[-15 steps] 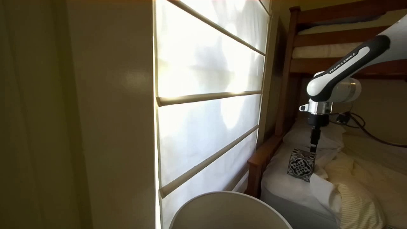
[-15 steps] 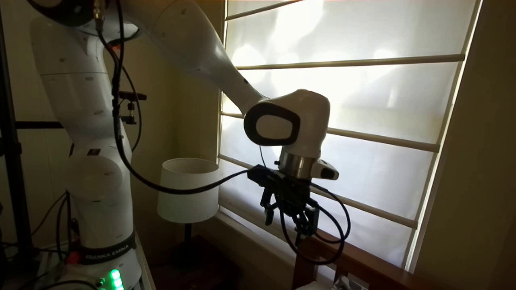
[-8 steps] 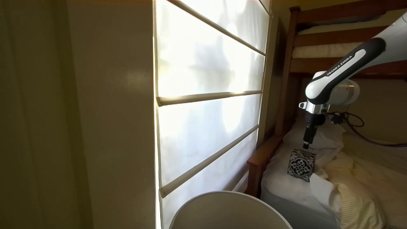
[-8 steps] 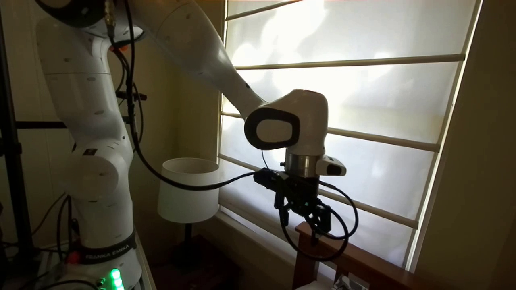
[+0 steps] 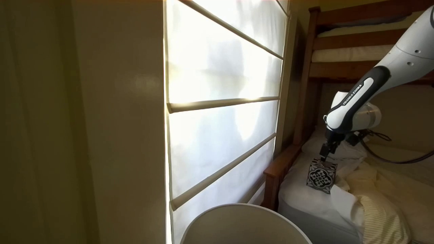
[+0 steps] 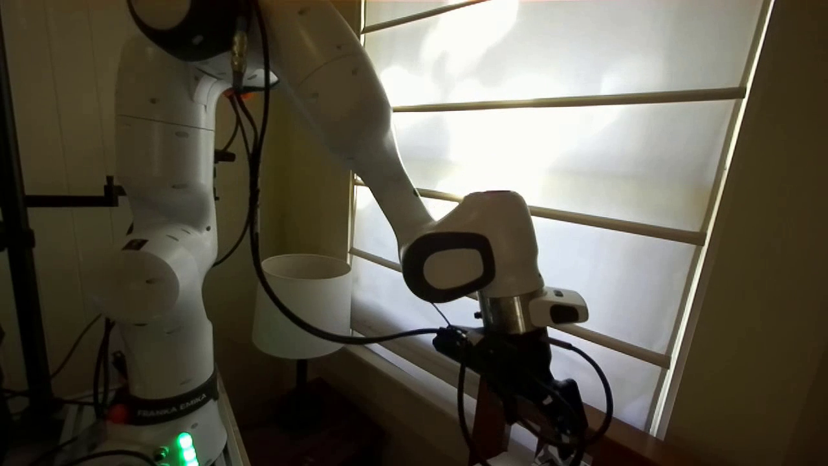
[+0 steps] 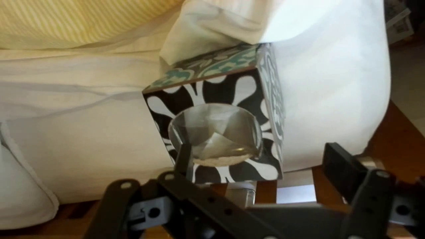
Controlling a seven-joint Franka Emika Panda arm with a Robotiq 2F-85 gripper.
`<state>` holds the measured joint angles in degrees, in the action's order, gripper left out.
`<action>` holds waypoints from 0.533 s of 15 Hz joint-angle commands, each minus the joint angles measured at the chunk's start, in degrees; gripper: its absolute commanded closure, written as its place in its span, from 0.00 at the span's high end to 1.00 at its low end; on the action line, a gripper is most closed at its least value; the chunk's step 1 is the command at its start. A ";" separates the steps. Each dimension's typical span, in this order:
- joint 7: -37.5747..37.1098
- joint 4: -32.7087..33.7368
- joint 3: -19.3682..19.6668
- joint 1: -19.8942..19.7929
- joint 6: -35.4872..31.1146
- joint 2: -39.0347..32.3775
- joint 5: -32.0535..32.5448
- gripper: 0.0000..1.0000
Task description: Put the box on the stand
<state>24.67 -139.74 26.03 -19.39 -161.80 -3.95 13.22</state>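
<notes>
Box (image 5: 320, 178) pos.: on surface (image 5: 298, 195), hole (image 7: 215, 132) facing up. Body approx. cubic; long axis can't be told. In an exterior view, a floral face points near; wooden rail (image 5: 286, 159) runs to the left, w/ strip of surface b/w. In wrist view, cloth fold (image 7: 212, 30) adjoins the far side; to the right, surface continues to its edge. Claw (image 7: 262, 156): jaws spread apart at box top; left finger (image 7: 183, 157) overlaps hole rim, right finger (image 7: 340, 162) is right of box; contact can't be told. Finish: blk/wht top, teal motifs on sides.
</notes>
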 commanded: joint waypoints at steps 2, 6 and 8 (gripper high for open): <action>-5.11 3.92 -0.66 -1.19 -0.15 -7.59 4.53 1.00; -4.83 5.30 -1.28 -1.16 0.34 -10.09 3.93 1.00; -1.84 5.37 -3.30 -2.06 1.77 -9.99 1.88 1.00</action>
<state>21.34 -135.75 25.34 -19.90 -162.23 -13.35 15.75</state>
